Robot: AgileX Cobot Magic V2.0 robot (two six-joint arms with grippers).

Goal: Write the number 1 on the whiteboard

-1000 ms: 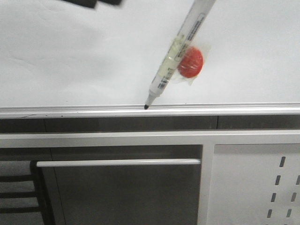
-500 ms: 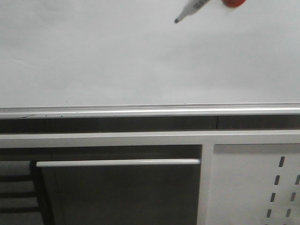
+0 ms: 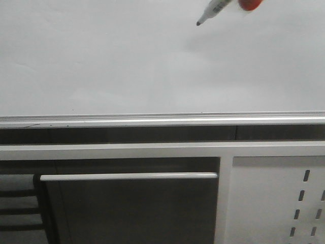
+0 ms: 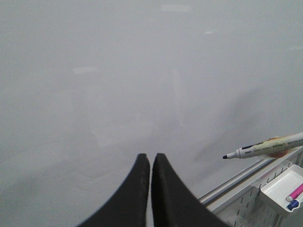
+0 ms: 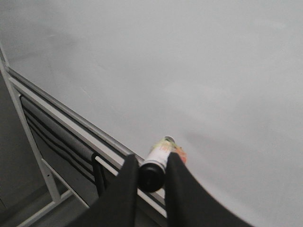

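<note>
The whiteboard (image 3: 111, 61) fills the upper half of the front view, with its silver edge rail (image 3: 152, 120) below. No number 1 stroke shows on it in any view. The white marker pen (image 3: 213, 10), black tip down-left, hangs at the top of the front view, with a red round thing (image 3: 250, 4) behind it. My right gripper (image 5: 151, 160) is shut on the marker pen (image 5: 158, 152) near its black rear end. My left gripper (image 4: 150, 157) is shut and empty in front of the bare board (image 4: 142, 71). The marker pen (image 4: 265, 147) shows off to its side.
Below the rail stands a grey cabinet with a white handle bar (image 3: 127, 176) and a white perforated panel (image 3: 284, 203). A small white tray (image 4: 284, 187) with coloured pens hangs on the panel. A dark slatted thing (image 3: 20, 213) is at lower left.
The marker pen has risen from the edge rail to the top of the front view, then shifted slightly right. No mark shows on the board.
</note>
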